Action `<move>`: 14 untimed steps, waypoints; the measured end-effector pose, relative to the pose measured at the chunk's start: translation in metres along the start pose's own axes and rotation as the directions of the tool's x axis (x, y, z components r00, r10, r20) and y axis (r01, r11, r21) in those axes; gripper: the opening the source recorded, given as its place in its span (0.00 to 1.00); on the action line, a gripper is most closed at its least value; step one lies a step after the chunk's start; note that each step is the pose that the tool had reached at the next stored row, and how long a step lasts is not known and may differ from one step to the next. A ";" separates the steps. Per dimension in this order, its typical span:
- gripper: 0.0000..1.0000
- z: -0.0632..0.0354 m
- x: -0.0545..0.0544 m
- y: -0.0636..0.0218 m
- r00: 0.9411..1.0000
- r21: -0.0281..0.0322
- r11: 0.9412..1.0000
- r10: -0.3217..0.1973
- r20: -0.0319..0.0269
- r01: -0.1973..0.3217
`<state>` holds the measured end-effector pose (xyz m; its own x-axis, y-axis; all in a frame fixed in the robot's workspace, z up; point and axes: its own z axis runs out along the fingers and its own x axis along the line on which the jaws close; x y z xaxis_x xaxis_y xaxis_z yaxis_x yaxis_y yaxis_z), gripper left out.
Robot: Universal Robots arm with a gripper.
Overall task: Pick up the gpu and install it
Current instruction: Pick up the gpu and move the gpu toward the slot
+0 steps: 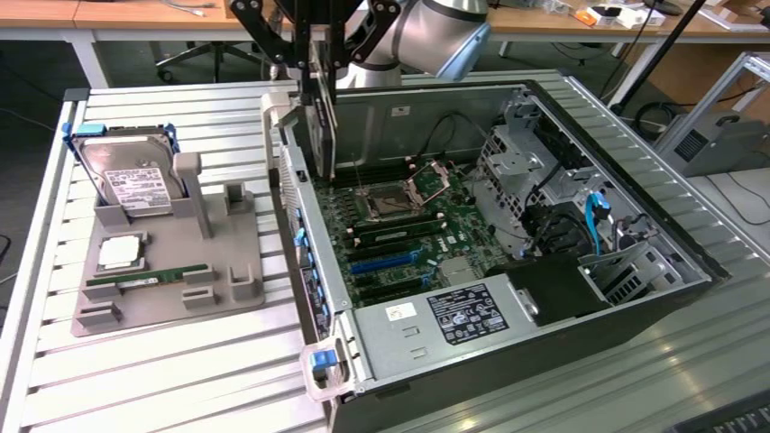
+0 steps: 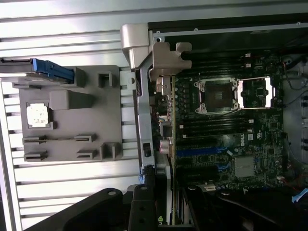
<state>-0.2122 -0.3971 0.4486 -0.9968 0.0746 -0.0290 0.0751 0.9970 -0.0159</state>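
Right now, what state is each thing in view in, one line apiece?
hand: shut on the gpu.
gpu: hanging on edge over the computer case, not seated.
computer case: side open, motherboard exposed.
processor socket: cover flipped open.
hard drive: propped upright in the grey fixture.
memory stick: lying in the grey fixture.

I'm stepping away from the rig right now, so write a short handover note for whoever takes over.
Gripper: shut on the graphics card, which hangs upright on edge.
Position: the card is over the open computer case, above the motherboard, near the case wall on the exterior view's left.
Done: the card is picked up and off the gray tray. The hard drive and memory stick sit on the tray.
Left: the card is not yet seated in a slot.
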 end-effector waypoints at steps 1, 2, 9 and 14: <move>0.27 0.0002 -0.001 0.0000 1.000 0.000 1.000 0.000 0.000 0.000; 0.27 0.0004 -0.001 0.0000 1.000 0.000 1.000 0.000 0.000 0.000; 0.27 0.0024 -0.007 0.0000 1.000 0.000 1.000 0.000 0.000 0.000; 0.27 0.0035 -0.011 0.0000 1.000 0.000 1.000 0.000 0.000 0.000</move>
<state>-0.2011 -0.3979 0.4454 -0.9968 0.0746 -0.0290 0.0751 0.9970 -0.0162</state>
